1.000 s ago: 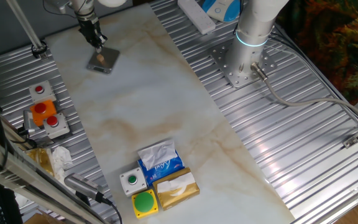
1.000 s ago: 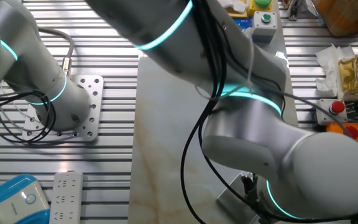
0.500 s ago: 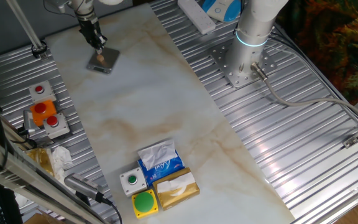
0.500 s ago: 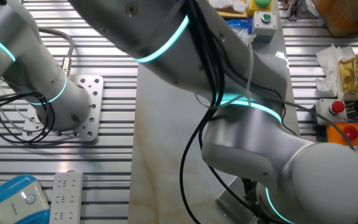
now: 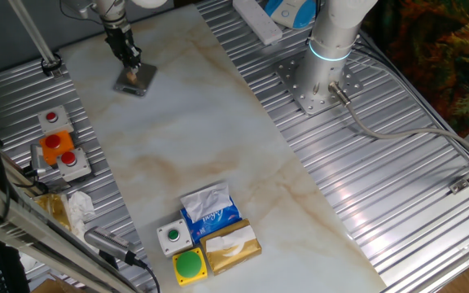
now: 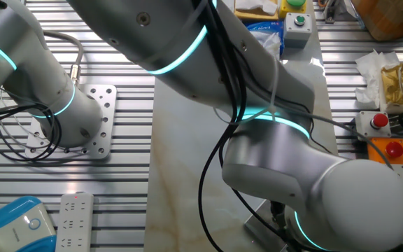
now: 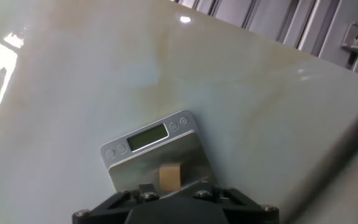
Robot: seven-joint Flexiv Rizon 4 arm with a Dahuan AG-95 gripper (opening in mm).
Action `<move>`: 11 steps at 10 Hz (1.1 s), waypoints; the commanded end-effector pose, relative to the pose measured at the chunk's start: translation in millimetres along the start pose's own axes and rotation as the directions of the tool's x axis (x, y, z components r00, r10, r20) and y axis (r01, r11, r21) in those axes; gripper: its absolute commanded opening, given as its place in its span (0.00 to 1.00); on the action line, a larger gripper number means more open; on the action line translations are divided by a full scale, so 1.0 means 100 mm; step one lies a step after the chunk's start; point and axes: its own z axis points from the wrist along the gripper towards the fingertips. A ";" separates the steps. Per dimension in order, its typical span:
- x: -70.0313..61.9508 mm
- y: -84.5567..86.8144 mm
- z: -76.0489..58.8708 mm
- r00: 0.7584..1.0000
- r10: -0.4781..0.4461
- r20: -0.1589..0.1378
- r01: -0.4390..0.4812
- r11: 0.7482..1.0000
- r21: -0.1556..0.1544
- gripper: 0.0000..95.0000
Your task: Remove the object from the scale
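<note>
The scale (image 5: pixel 134 81) is a small grey square plate at the far left of the marble top. In the hand view, the scale (image 7: pixel 148 146) shows its display and buttons. The tan nugget (image 5: pixel 133 75) sits on it; in the hand view the nugget (image 7: pixel 169 176) lies near the plate's middle. My gripper (image 5: pixel 133 65) hangs just above the nugget. In the hand view my gripper (image 7: pixel 171 186) has its short dark fingertips (image 7: pixel 146 188) on either side of the nugget, slightly apart from it. In the other fixed view the arm hides the nugget.
A red-button box (image 5: pixel 59 146) stands at the left edge. A blue tissue pack (image 5: pixel 210 213), a yellow-brown tissue box (image 5: pixel 233 248) and green-button boxes (image 5: pixel 187 264) sit at the front. The arm's base (image 5: pixel 320 77) is bolted at the right.
My gripper has come down slightly closer to the scale and the nugget. The nugget and the scale have not moved.
</note>
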 end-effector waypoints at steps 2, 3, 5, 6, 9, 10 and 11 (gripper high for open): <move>-0.01 0.01 0.00 1.000 0.000 -0.001 0.000 1.000 0.004 0.40; -0.01 0.00 0.00 1.000 -0.001 -0.001 0.001 1.000 0.004 0.40; -0.01 0.01 0.00 1.000 -0.001 -0.002 0.001 1.000 0.004 0.40; -0.01 0.01 0.00 1.000 0.001 -0.002 -0.001 1.000 0.004 0.40; -0.02 0.01 0.00 1.000 0.002 0.000 -0.002 1.000 0.003 0.40; -0.02 0.01 0.00 1.000 0.003 0.000 -0.003 1.000 0.003 0.40; -0.02 0.01 0.00 1.000 0.002 0.000 -0.002 1.000 0.003 0.40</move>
